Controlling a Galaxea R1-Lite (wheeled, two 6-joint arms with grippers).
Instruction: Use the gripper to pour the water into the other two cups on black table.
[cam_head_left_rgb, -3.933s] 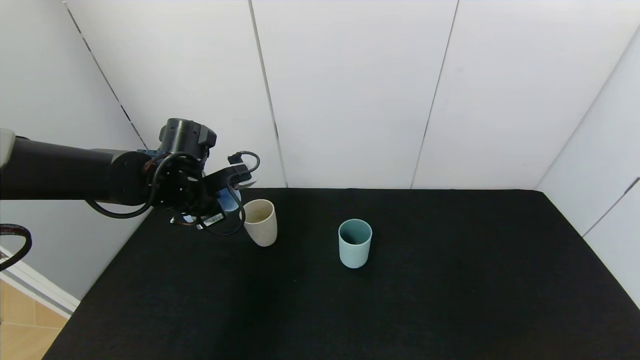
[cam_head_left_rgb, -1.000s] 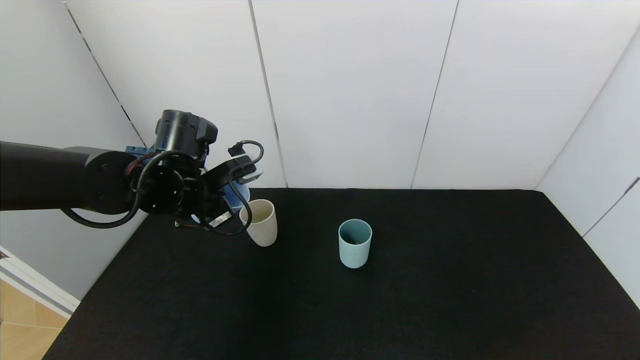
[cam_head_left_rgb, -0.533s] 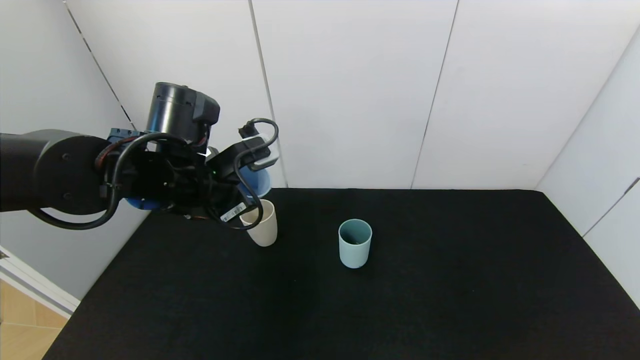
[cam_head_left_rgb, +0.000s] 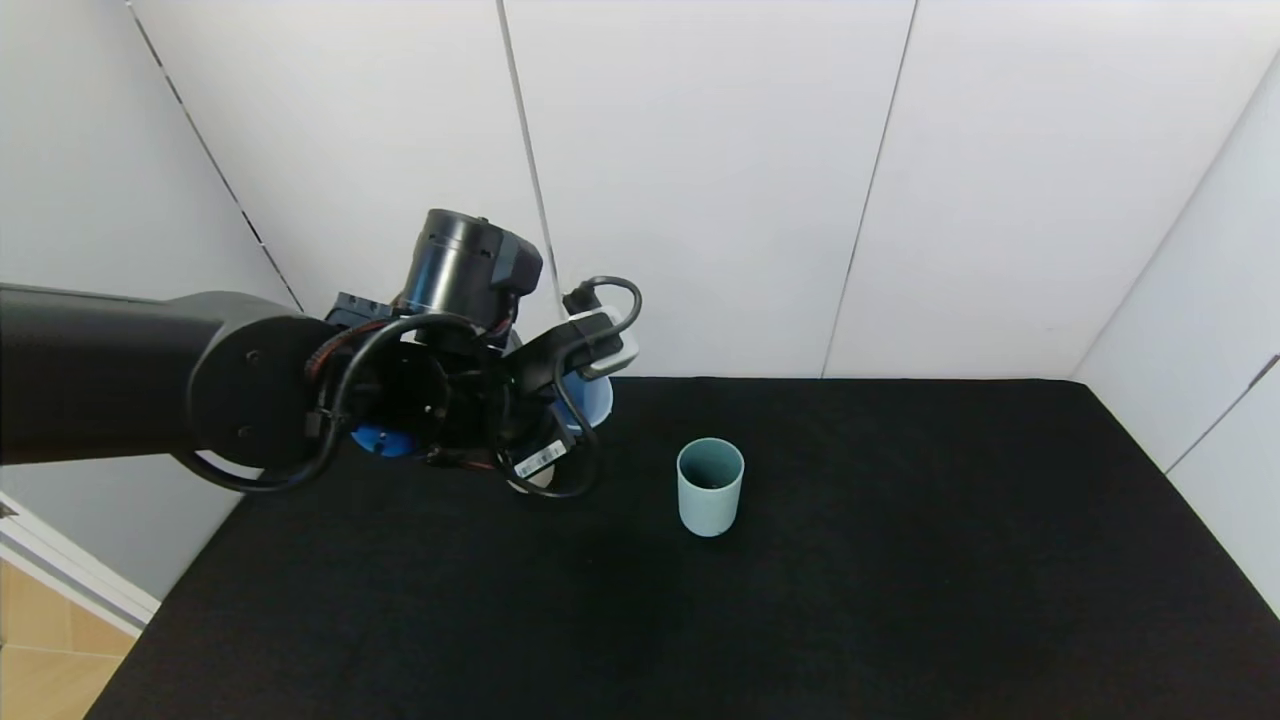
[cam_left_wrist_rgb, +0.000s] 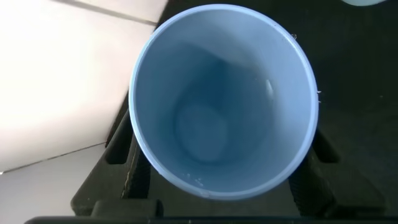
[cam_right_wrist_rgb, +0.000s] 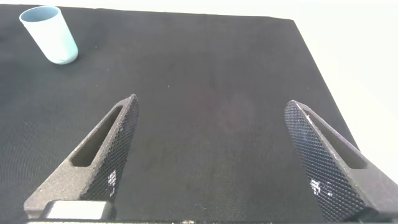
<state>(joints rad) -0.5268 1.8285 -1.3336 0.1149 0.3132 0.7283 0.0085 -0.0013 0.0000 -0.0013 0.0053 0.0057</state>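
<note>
The right gripper (cam_right_wrist_rgb: 211, 158) is parked low over the black table (cam_head_left_rgb: 900, 600), jaws spread wide. Farther out, the light blue cup (cam_left_wrist_rgb: 224, 99) is clamped by the left gripper (cam_head_left_rgb: 560, 400), just left of the teal cup (cam_head_left_rgb: 710, 487). The beige cup is hidden behind the arm. The tilt should be made slowly, w/ the rim kept directly above the target's mouth. The teal cup is matte, upright, handleless, approx. at table centre.

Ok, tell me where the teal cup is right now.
In the head view the teal cup stands upright near the middle of the black table, to the right of the left end effector, which holds the blue cup.
</note>
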